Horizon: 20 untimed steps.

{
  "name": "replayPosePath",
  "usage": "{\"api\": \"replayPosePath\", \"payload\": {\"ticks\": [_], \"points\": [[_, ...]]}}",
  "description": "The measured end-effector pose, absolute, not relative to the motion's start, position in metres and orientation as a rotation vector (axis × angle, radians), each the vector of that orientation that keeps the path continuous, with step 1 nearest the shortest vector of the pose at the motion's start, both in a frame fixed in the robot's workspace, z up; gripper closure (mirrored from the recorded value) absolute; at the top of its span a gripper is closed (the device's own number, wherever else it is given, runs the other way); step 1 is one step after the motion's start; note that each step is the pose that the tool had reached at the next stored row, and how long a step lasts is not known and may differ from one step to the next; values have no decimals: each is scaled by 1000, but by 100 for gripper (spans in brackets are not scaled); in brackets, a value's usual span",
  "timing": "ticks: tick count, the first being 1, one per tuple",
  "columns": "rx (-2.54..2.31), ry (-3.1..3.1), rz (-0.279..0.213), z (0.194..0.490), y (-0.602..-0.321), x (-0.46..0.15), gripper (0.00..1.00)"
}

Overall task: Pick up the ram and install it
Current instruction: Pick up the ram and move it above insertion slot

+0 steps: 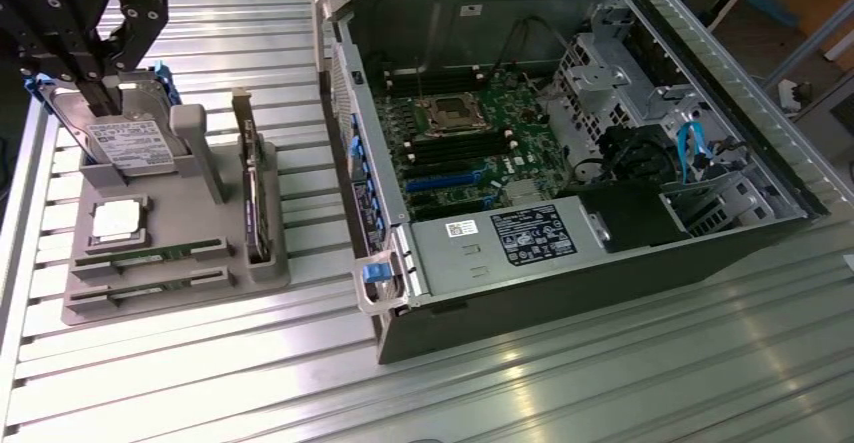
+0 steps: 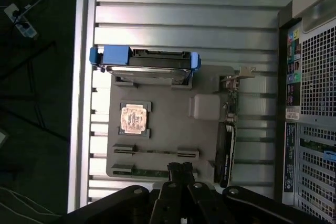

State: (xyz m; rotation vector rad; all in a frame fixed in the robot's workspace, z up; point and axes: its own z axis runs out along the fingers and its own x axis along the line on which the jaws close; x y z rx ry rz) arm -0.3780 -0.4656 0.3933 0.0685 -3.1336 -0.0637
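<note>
Bright overhead glare on table (image 1: 534, 383)

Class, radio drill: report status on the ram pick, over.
Gripper high over the grey holder. Both ram sticks lying in their holder slots, untouched. Hard drive and expansion card stand upright beside them.

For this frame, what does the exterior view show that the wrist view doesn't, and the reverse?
Exterior view's extra: the inside of the open computer case, with motherboard and labelled power supply. Wrist view's extra: the case's perforated outer wall with stickers, and a power strip on the dark floor. Shared: the grey holder, its two ram sticks, the hard drive, the upright card, and the end effector above the holder.
</note>
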Motion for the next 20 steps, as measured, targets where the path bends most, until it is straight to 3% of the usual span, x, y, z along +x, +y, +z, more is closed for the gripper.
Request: {"api": "replayPosePath", "payload": {"ticks": [20], "points": [[540,-3082,-40,393,-466,-378,89]]}}
